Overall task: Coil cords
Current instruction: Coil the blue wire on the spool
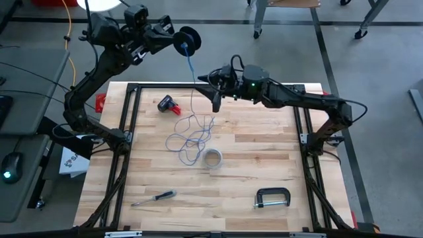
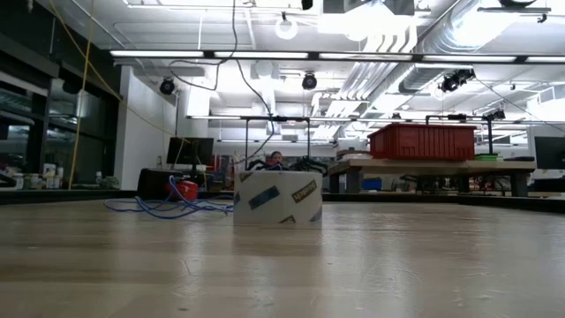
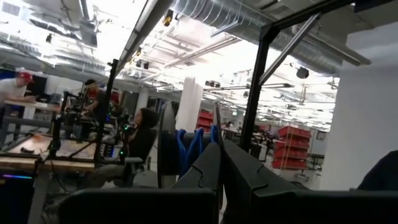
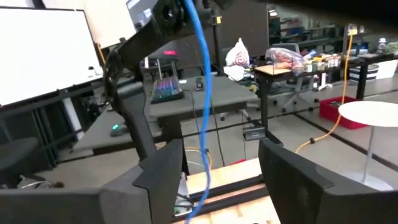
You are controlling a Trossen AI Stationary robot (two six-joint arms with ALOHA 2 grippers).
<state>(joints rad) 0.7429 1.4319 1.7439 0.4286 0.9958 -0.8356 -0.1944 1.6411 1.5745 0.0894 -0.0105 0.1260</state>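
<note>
**CORD WINDING: MID-STEP, R PINCER RELEASED**

**Step in hand.** Blue cord [image 1: 191,71] is being wound onto a dark spool [image 1: 188,41]. Judged part done: several blue turns sit on the spool in the L wrist view, but most of the cord lies in a loose heap of loops [image 1: 190,139] on the table [image 1: 264,165], below and to the L-arm side of the R gripper. A pale cord seems mixed into that heap; too thin to confirm.

**Pincer state.**
- Left gripper [image 1: 173,41]: fingers fully closed, clamped on the spool edge. Spool sits at its fingertips, held high, beyond the table's far edge.
- Right gripper [image 4: 221,171]: fingers half open, holding nothing. The blue cord hangs straight down between them, w/o visible contact on either side.

**Arm pose.**
- L arm: raised, elbow bent, wrist reaching inward twd centre.
- R arm: stretched nearly level across the table's far part, wrist over the boards, gripper pointing twd the spool.

**Next move (judgement).** R gripper needs to re-close on the hanging strand lower down, then carry it round the spool for another turn. Keep light tension; slack could slip off the rim. Heap loops may snag when drawn up.

**Nearby.** Tape roll [image 1: 211,158] just beside the heap.
</note>
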